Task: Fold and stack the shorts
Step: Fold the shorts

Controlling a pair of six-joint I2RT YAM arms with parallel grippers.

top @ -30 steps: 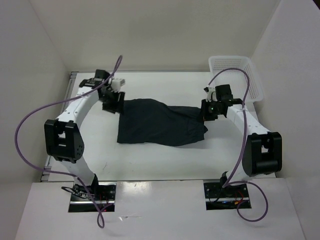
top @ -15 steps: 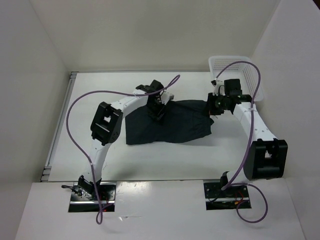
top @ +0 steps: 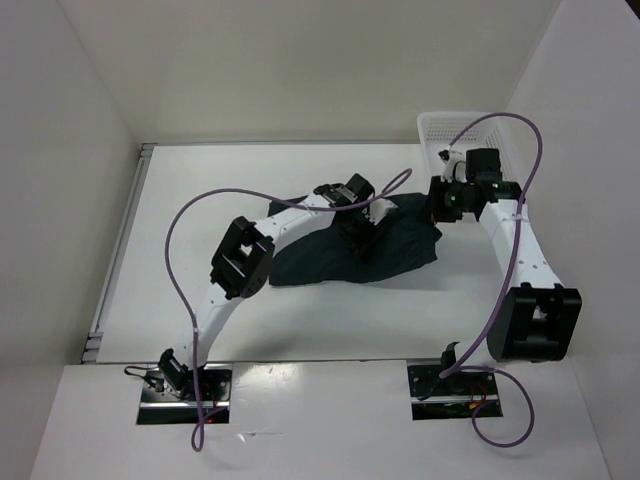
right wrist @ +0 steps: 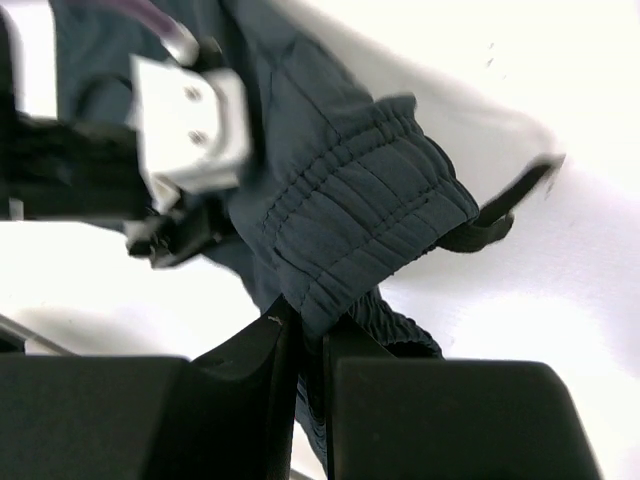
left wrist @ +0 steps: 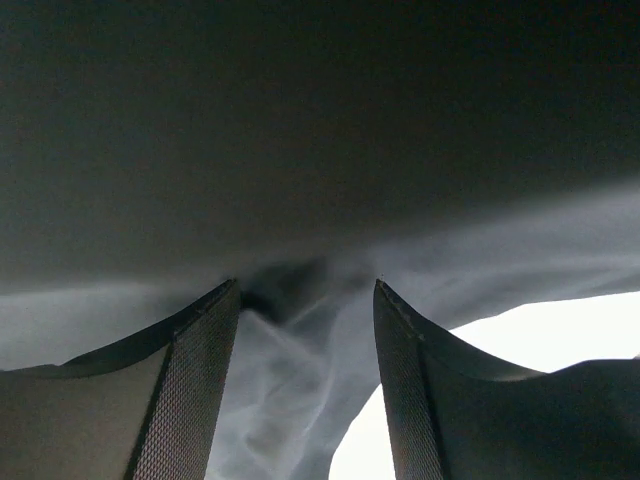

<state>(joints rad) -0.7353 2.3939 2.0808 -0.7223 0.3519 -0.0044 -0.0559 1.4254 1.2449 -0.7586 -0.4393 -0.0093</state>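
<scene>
Nearest, reaching over the flat white tabletop (top: 200,210) from the near-left base: left gripper (top: 358,240), stretched well past its own side and set low over the dark charcoal soft-fabric shorts (top: 405,250). From its wrist view, fingers (left wrist: 190,380) standing apart, with a wrinkle of cloth bunched in the gap near the tips and more cloth hanging overhead. No pinch visible, so judged loose rather than gripping. Probably placed there to lay one side of the garment over the other.

Around mid-table: the shorts, gathered into a short, wide heap, doubled over rather than spread flat, left end trailing toward the near left.

Just beyond, to the right: right gripper (top: 441,205), fingers nearly together and clamped on the gathered elastic waistband (right wrist: 350,215) at the right edge of the cloth. Held up off the table, lifting that edge during the fold.

Farthest, in the far-right corner: white plastic lattice basket (top: 462,118), apart from the cloth and touched by neither gripper.

Fold judged under way, not finished. Stacking not yet begun.
</scene>
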